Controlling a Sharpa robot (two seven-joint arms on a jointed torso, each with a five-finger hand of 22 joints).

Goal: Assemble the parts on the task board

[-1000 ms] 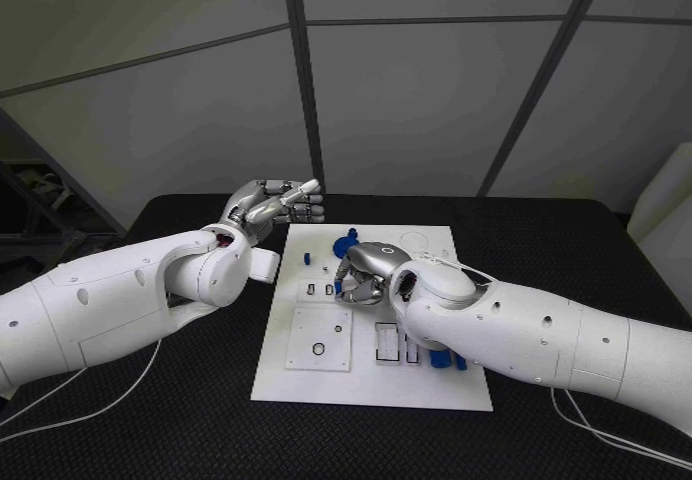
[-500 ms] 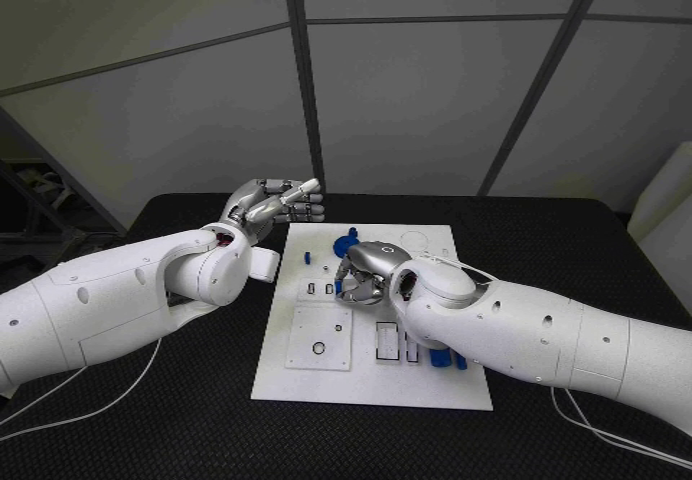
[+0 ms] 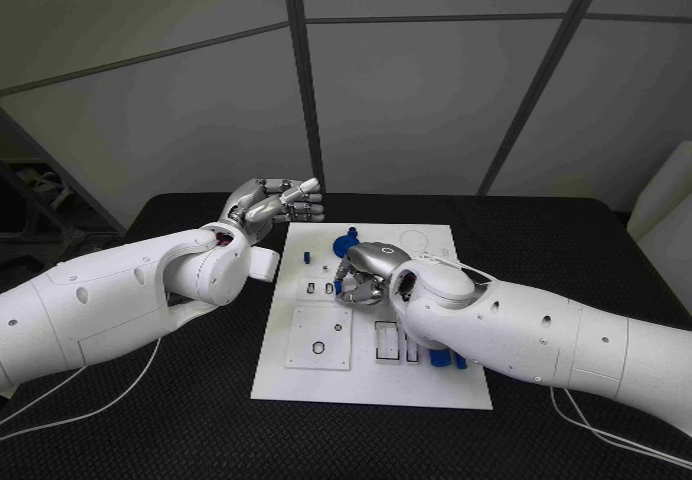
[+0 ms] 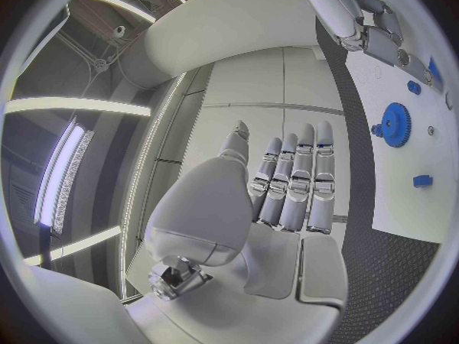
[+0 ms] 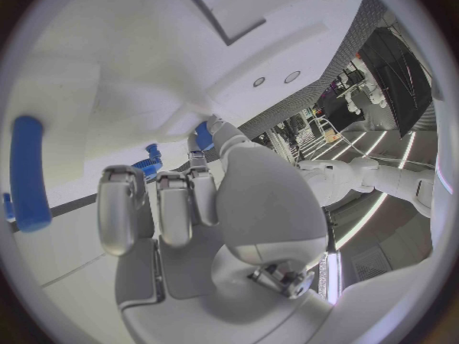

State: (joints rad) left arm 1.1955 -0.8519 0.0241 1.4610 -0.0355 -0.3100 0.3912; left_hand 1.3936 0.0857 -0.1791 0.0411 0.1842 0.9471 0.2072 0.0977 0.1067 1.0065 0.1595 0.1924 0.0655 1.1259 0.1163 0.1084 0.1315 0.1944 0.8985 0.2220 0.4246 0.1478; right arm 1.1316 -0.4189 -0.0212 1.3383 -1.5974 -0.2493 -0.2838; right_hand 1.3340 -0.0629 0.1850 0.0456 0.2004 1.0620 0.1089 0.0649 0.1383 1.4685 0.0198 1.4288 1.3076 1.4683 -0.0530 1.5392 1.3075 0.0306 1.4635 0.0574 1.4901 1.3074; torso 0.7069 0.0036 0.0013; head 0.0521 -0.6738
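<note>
The white task board lies in the middle of the black table. A blue gear stands near its far end, with a small blue peg beside it. My left hand is raised off the board's far left corner, fingers straight and apart, holding nothing. My right hand hangs over the slots at the board's middle, fingers curled down. A small blue piece shows right at its fingertips; I cannot tell whether it is pinched.
Two blue parts lie on the board beside my right forearm, next to dark slots. A square insert with a black ring sits on the board's near left. A long blue peg lies on the board.
My right hand has stayed still over the slots. The left hand has not moved.
</note>
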